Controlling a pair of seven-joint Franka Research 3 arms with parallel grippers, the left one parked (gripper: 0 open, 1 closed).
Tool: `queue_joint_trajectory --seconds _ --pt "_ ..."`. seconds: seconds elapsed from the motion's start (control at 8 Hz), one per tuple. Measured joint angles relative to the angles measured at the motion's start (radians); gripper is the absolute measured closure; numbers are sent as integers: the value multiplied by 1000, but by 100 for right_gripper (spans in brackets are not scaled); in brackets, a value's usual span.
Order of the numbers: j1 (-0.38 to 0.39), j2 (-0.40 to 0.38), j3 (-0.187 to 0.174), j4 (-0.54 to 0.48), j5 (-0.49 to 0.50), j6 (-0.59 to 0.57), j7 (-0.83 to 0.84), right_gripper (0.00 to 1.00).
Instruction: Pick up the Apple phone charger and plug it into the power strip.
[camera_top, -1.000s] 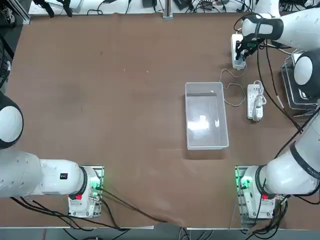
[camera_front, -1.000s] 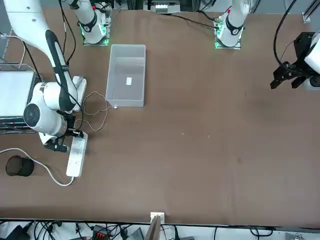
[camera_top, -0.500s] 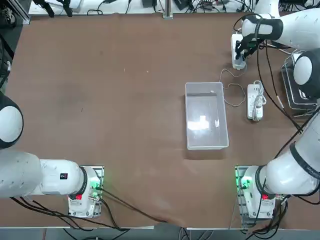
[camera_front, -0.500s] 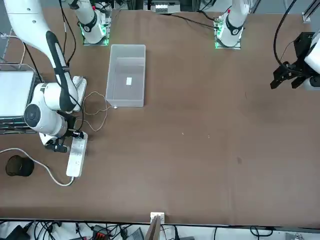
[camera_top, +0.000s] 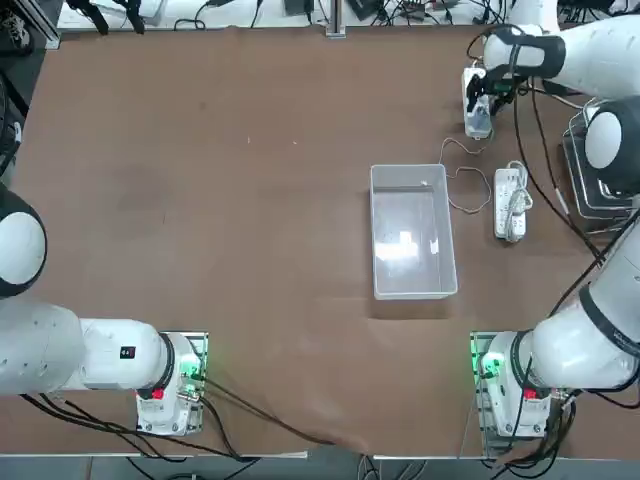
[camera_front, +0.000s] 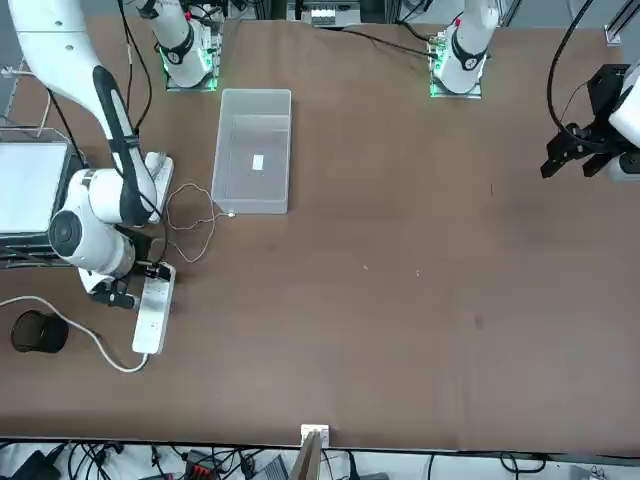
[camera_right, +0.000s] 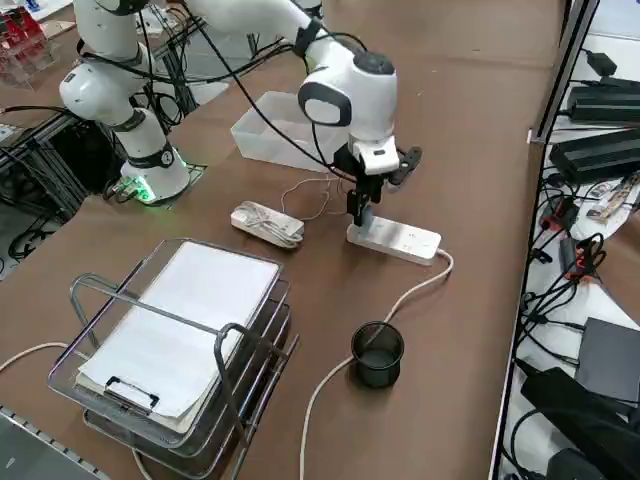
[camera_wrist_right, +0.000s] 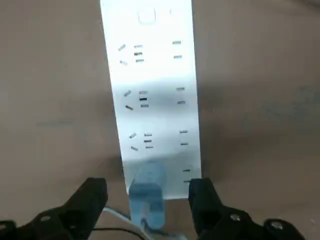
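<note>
The power strip (camera_wrist_right: 150, 85) is a long white bar lying at the table's far right, also visible from above (camera_top: 474, 88). The Apple phone charger (camera_wrist_right: 147, 192), a small pale cube, sits on the strip's end socket nearest my wrist. Its thin white cable (camera_top: 458, 176) loops off toward the bin. My right gripper (camera_wrist_right: 146, 189) hangs just above the charger, open. Its black fingers (camera_wrist_right: 94, 196) stand either side of the cube without touching it. From the side, the gripper (camera_right: 364, 205) is over the strip's (camera_right: 398, 239) near end.
A clear plastic bin (camera_top: 412, 232) stands mid-table. A shorter white strip with bundled cord (camera_top: 510, 203) lies beside it. A wire tray holding paper (camera_right: 185, 330) and a black cup (camera_right: 377, 352) sit near the right edge, by the strip's thick cord (camera_right: 400, 300).
The right gripper's fingers have opened off the charger, which stays on the strip. The hand has risen slightly.
</note>
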Motion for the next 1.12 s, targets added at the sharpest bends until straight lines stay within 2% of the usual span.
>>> queue_joint_trajectory --seconds 0.38,1.12 --pt "1 -104 0 62 0 -139 0 0" --pt "-8 -410 -2 75 0 -378 -120 0"
